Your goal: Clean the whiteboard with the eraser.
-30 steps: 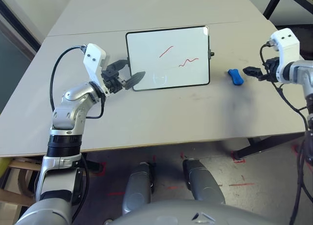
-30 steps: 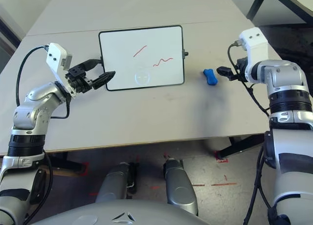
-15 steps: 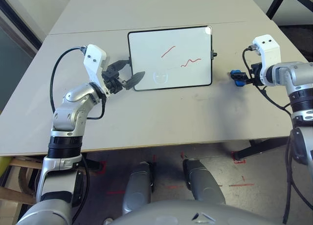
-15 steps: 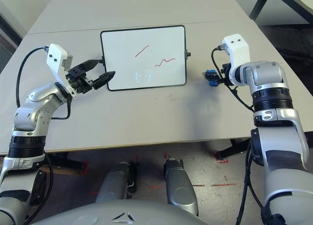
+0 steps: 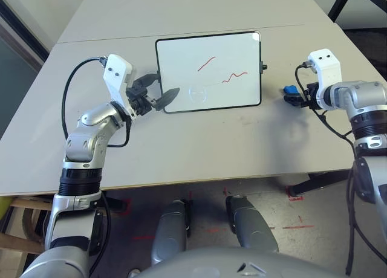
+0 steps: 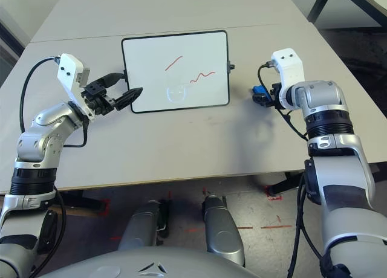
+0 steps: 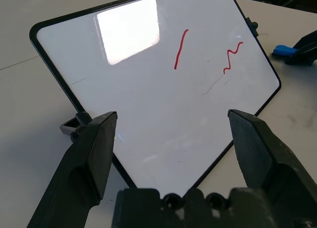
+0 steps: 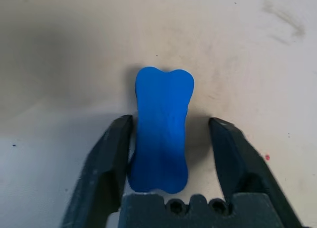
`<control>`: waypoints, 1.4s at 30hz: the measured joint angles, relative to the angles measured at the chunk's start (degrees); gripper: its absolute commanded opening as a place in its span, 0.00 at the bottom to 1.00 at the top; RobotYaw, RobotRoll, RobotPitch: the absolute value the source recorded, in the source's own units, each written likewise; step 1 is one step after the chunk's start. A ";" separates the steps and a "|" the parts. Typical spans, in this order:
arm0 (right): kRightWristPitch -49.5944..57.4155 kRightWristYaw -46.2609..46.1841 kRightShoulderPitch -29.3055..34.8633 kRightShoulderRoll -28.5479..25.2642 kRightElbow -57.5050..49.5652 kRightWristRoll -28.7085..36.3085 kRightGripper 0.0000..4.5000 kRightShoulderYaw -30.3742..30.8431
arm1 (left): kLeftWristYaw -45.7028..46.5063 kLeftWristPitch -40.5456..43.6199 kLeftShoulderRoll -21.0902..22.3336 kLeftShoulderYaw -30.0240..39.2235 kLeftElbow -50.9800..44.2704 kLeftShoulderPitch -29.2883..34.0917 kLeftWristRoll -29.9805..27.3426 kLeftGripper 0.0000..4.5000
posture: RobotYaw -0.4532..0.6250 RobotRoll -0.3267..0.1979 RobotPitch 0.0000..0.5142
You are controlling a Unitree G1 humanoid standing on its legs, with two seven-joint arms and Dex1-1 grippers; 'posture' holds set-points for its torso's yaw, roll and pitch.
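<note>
Blue eraser (image 8: 162, 129), on the table (image 5: 199, 145) just right of the whiteboard (image 5: 208, 71), lies lengthwise between the right gripper's (image 8: 169, 126) partly closed fingers: one touches its side, the other stands slightly off. Left gripper (image 7: 173, 134), spread wide and empty, hovers at the whiteboard's near-left corner. Risk: uneven closing may twist the waisted block out of the grip.

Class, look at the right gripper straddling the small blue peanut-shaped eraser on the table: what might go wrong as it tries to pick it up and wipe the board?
1. In the right wrist view the blue peanut-shaped eraser sits off-centre between the right gripper's fingers, touching one while the other stands apart; closing may push or twist it.
2. The black-framed whiteboard lies loose on the table; the open left gripper hovers at its corner without holding it, so wiping may slide it.
</note>
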 measured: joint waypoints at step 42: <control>-47.56 2.01 5.07 -7.54 -26.10 -38.76 0.09 23.54 | -1.75 -0.14 0.53 -0.57 0.15 -0.66 1.22 1.00 | 0.28 0.62 0.33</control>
